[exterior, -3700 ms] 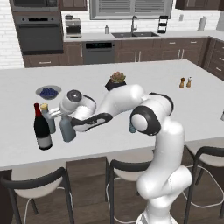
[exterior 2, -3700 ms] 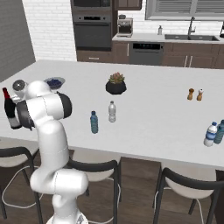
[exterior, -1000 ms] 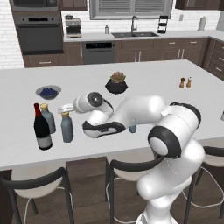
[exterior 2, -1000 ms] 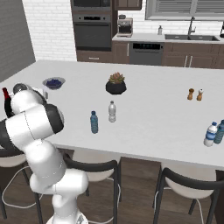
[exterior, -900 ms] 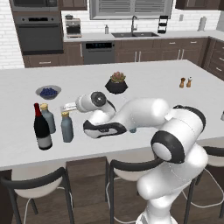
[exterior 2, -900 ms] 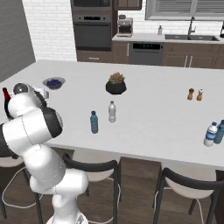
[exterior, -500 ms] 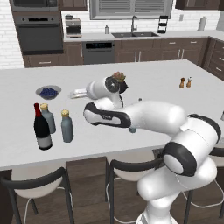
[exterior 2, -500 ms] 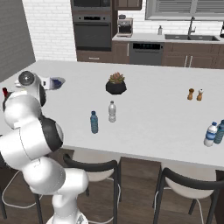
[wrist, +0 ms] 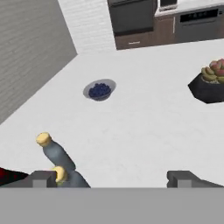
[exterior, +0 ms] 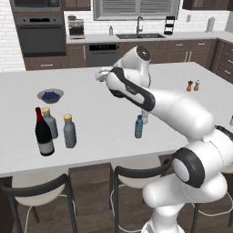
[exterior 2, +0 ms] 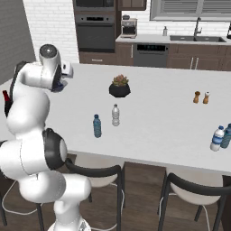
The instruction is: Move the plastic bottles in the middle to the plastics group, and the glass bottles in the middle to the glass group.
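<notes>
The gripper (wrist: 112, 177) is raised above the white island counter (exterior: 100, 113) with its jaws spread wide and nothing between them; in the hand view one fingertip (wrist: 43, 178) sits at the lower left and the other at the lower right.

At the left end of the counter stands the glass group — a dark wine bottle (exterior: 44, 133) with a red top, and just beside it two grey yellow-capped bottles (exterior: 69, 131), upright and close together. A bowl of blueberries (exterior: 50, 95) lies behind them, well apart.

In the middle of the counter, near its front edge, the small blue plastic bottle (exterior: 139, 127) stands upright, with a clear bottle (exterior 2: 115, 115) just beside it — apart, not touching. A dark planter with a succulent (exterior 2: 120, 86) sits behind these. Two more bottles (exterior 2: 220, 137) stand at the right end, and salt and pepper shakers (exterior 2: 201, 97) further back
</notes>
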Controlling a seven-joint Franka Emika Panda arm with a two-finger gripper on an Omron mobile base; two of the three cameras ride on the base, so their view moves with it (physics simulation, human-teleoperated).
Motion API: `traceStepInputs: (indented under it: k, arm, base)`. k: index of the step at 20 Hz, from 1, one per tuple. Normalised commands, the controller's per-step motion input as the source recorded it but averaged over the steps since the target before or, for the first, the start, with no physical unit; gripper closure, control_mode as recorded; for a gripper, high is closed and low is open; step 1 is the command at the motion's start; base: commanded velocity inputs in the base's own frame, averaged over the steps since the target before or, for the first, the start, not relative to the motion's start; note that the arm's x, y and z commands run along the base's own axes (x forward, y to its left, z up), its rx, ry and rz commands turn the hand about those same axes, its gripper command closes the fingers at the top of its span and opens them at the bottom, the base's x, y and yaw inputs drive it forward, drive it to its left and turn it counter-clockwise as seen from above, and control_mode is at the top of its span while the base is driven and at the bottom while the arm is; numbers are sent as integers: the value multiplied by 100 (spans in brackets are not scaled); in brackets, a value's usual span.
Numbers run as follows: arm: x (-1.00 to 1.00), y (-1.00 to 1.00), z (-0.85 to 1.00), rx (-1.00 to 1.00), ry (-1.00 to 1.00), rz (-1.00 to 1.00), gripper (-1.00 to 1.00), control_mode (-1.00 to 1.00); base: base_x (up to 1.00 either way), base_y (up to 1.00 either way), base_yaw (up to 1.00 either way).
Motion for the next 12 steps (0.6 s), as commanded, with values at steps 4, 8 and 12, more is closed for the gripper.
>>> traceStepInputs:
  k: [4,8,12]
  arm:
    - [-2,-74,40,-17,35,-6,-100,-100]
    - [-8,-51,1,-30,34,-8,-100,-100]
    - [-41,-46,-38,-30,17,-13,-100,-100]
  base:
    - [0,0,0]
    - [0,0,0]
    - [0,0,0]
